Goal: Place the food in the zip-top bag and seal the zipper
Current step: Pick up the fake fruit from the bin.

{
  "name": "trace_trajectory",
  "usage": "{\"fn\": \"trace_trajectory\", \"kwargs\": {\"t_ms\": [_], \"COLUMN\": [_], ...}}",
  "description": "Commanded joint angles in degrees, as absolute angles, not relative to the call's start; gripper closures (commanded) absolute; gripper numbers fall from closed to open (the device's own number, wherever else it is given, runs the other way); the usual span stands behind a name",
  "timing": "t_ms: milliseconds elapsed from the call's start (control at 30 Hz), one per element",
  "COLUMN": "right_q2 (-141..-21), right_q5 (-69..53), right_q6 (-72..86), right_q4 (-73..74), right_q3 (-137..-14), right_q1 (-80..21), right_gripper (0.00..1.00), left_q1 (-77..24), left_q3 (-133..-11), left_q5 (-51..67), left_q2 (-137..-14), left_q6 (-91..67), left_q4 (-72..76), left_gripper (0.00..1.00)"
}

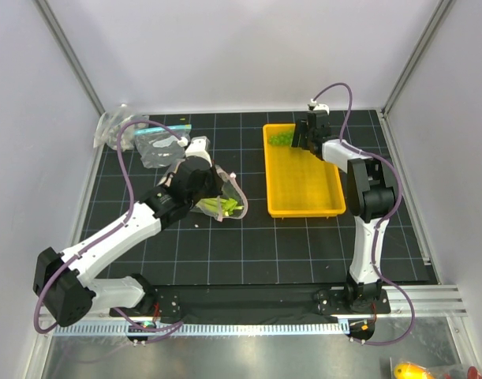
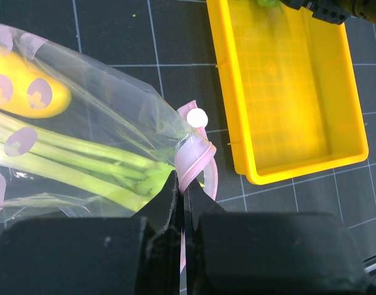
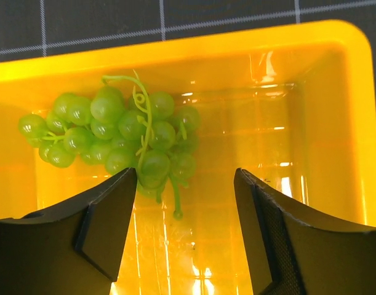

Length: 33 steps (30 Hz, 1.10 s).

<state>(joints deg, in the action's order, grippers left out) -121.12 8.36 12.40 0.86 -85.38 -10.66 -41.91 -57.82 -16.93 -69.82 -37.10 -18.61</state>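
Right gripper [image 3: 184, 177] hangs jaws apart over the far-left corner of the yellow tray [image 3: 335, 74], grapes [image 3: 114, 138] just ahead, offset to one side of the gap, long axis along the closing line; left gripper [image 2: 183, 196], pinched on the zipper [image 2: 197, 157] of the zip-top bag [image 2: 101, 123], sits farther.

Top camera: high, behind my bases, looks down on whole mat [image 1: 248, 245], bases at 6 o'clock. Left wrist camera: very near, looks past my left fingers [image 2: 83, 258] at 6 o'clock onto zip-top bag [image 2: 95, 104] mouth, yellow tray [image 2: 286, 92] at 2 o'clock. Right wrist camera: near, faces down into tray corner, grapes [image 3: 108, 110] at 9 o'clock. All three views share tray.
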Motion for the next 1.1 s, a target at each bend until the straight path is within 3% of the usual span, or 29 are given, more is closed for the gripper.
{"fn": "trace_trajectory", "kwargs": {"t_ms": [0, 367, 433, 500, 700, 967, 1067], "right_q2": [-117.68, -116.71, -118.47, -119.09, -121.46, -125.85, -127.44], "right_q5": [8.00, 4.40, 4.39, 6.31, 6.24, 5.53, 7.99], "right_q6": [10.55, 11.07, 10.55, 10.20, 10.02, 10.20, 10.37], "right_q4": [-3.51, -11.61, -8.01, -7.99, -7.56, -7.30, -3.44], "right_q3": [-88.77, -86.39, -89.45, -89.48, -91.40, -92.63, -95.62], "right_q1": [-10.81, -10.81, -10.81, -10.81, -10.20, -10.28, -10.37], "right_gripper": [0.30, 0.33, 0.38, 0.48, 0.56, 0.53, 0.59], "left_q1": [-41.92, -41.92, -41.92, -41.92, -42.01, -41.92, -41.92], "left_q3": [-59.41, -59.50, -59.50, -59.68, -59.77, -59.94, -59.94], "left_q5": [-16.79, -16.87, -16.96, -16.96, -16.88, -17.05, -17.14], "left_q2": [-69.87, -70.22, -70.40, -70.66, -71.02, -71.28, -71.19], "left_q6": [-37.27, -37.09, -37.09, -37.09, -36.91, -36.65, -36.65], "left_q4": [-15.64, -15.64, -15.64, -15.64, -15.65, -15.82, -15.91], "left_gripper": [1.00, 1.00, 1.00, 1.00, 1.00, 1.00, 1.00]}}
